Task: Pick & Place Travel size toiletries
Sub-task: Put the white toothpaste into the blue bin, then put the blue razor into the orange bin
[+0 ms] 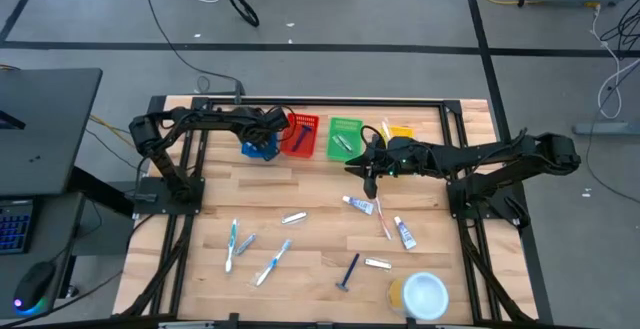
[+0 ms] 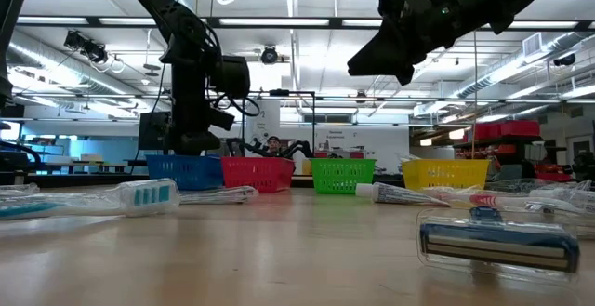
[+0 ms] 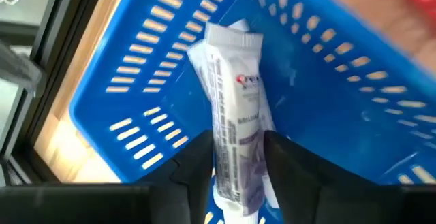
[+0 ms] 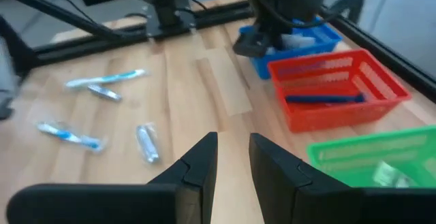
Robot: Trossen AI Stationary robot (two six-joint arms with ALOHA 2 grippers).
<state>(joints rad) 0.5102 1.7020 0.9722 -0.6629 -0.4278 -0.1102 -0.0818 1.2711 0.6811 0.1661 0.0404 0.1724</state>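
You are at the drop-off step. Take the small blue slotted plastic basket [image 1: 259, 148] as your landmark: it stands at the far edge of the pale wooden slatted table [image 1: 310, 194], first in a row with the red plastic basket [image 1: 300, 135], the green plastic basket [image 1: 344, 137] and the yellow plastic basket [image 1: 399, 132] beyond it.

The left gripper [image 3: 237, 157] hangs right over the blue basket, its two dark fingers closed onto a small white travel tube with printed lettering [image 3: 233, 118] — the tube's free end points down into the basket.

The right gripper [image 4: 233, 163] hovers well to the side of the blue basket, past the green one, fingers a narrow gap apart and holding nothing.

Next, I judge, you need only part the left fingers so the tube falls inside the walls — keep it low, so it cannot bounce off the rim.

The remaining toiletries — tubes, toothbrushes, a dark blue razor [image 1: 349, 270] — lie scattered on the near half of the table, well apart from the blue basket.
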